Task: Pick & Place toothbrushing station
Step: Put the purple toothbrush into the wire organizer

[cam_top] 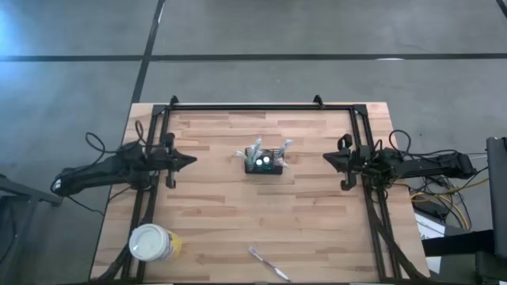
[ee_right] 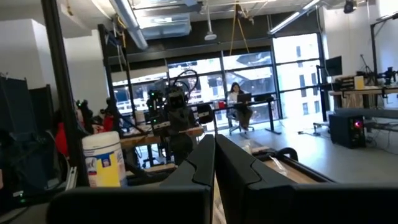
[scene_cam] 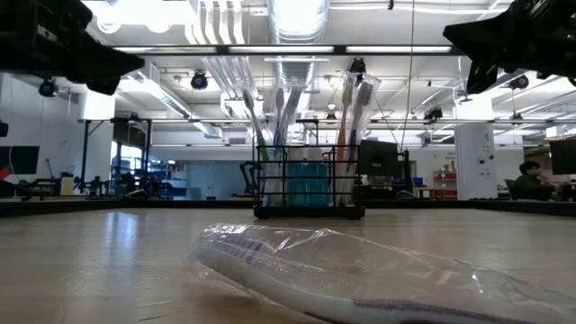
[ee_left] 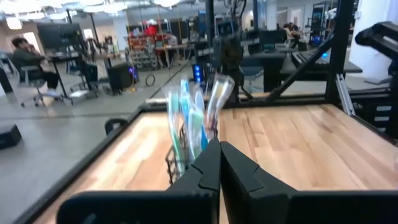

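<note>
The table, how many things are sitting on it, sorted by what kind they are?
Black toothbrushing station holding brushes: 1
Round white-lidded canister with a yellow label: 1
Loose toothbrush in clear wrapper: 1
Total: 3

High view: looked straight down on the whole counter (cam_top: 261,206), far off, both arms in frame.
Low view: sat at counter height, facing level across it toward the toothbrushing station (scene_cam: 309,184), with a wrapped toothbrush (scene_cam: 360,274) very near the lens.
Left wrist view: looked past the left claw (ee_left: 219,163) at the station, close.
Right wrist view: looked past the right claw (ee_right: 215,158) into the room.
Shared: the station appeared in 3 views.
</note>
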Available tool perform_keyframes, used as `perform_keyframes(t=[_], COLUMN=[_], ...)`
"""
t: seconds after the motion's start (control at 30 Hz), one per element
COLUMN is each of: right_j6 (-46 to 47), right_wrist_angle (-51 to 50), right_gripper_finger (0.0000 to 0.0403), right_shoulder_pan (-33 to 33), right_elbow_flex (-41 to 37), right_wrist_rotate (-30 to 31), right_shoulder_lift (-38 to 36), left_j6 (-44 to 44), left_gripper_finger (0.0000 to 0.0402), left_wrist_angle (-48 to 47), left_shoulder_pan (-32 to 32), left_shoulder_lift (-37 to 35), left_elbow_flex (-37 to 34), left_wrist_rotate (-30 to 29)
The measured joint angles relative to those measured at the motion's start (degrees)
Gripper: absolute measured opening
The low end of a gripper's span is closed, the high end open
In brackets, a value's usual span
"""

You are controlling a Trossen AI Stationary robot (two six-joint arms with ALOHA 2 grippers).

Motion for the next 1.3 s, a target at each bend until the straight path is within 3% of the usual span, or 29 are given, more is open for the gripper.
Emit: perform_keyframes(t=[0.37,1.3], right_j6=[0.81,0.03], right_wrist_angle=[-5.92,-10.78], right_gripper_finger=[0.0008,0.0008], right_shoulder_pan=[-0.63,-0.59], right_elbow_flex=[0.02,0.04], right_wrist_rotate=[7.74,6.77], right_shoulder_lift=[0.07,0.11], left_j6=[-0.78,0.87], left_gripper_finger=[0.0003,0.0009], left_wrist_angle=[0.08,3.24], left_shoulder_pan=[0.00,0.04], left_shoulder_lift=[-1.91,-4.75], left_elbow_flex=[-5.08,-8.40], left_wrist_rotate=[-0.02,0.00])
